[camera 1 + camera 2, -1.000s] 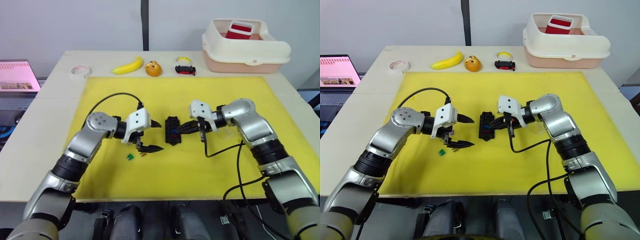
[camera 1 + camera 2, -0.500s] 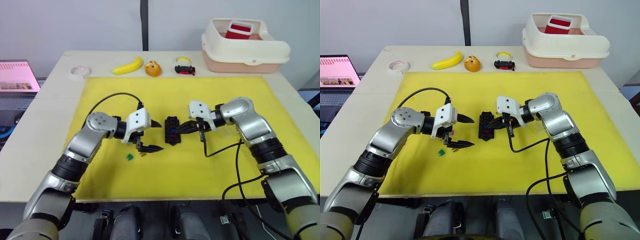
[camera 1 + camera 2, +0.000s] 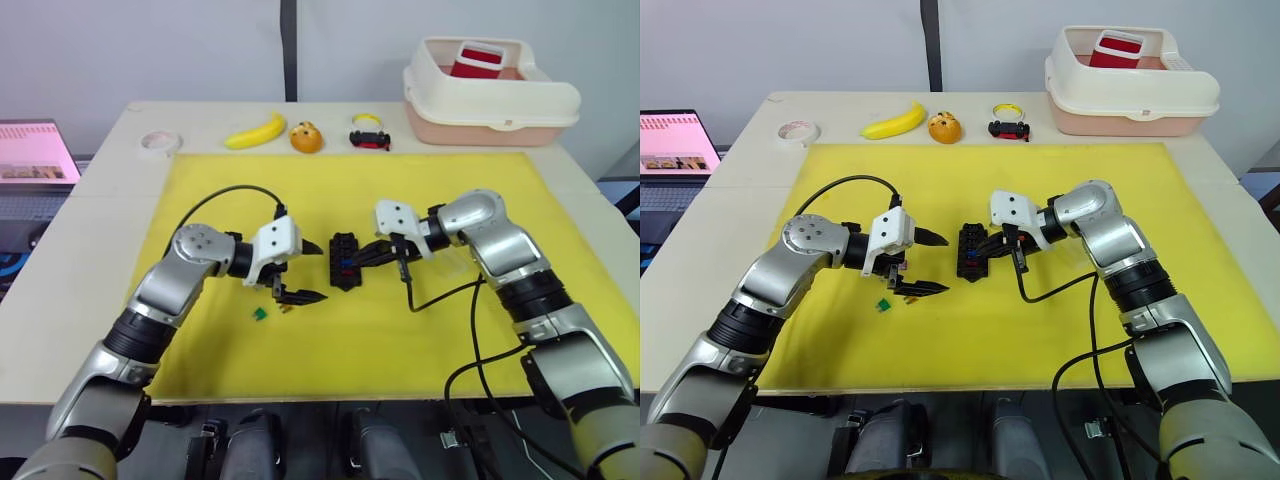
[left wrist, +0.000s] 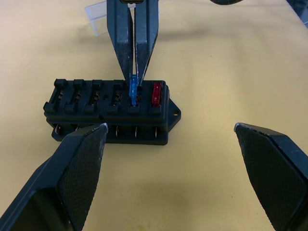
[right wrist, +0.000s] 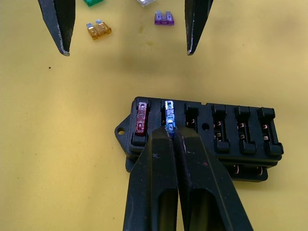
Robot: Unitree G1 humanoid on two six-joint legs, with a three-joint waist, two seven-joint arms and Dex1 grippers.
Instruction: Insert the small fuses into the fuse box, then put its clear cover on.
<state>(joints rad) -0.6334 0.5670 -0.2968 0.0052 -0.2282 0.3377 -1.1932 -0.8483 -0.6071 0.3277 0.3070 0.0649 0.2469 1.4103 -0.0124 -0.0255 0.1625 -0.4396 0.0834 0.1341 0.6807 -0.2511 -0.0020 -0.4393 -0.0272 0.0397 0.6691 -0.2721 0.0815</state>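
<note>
The black fuse box (image 3: 345, 260) lies mid-mat on the yellow mat (image 3: 440, 330). A red fuse (image 5: 141, 118) sits in its end slot. My right gripper (image 5: 171, 132) is shut on a blue fuse (image 4: 133, 89) standing in the slot beside the red one. My left gripper (image 3: 316, 272) hangs open just left of the box, holding nothing. Loose fuses lie by the left gripper: green (image 3: 259, 313), amber (image 5: 98, 30) and purple (image 5: 164, 18). The clear cover (image 4: 96, 10) lies on the mat to the right of the box, by the right gripper's wrist.
Along the table's back edge sit a cream bin (image 3: 490, 100) holding a red item, a banana (image 3: 256, 131), an orange object (image 3: 307, 137), a small black-and-red item (image 3: 371, 132) and a tape roll (image 3: 159, 142). A laptop (image 3: 35, 150) stands at far left.
My right gripper has stayed at the fuse box with the blue fuse. The left arm has not moved.
</note>
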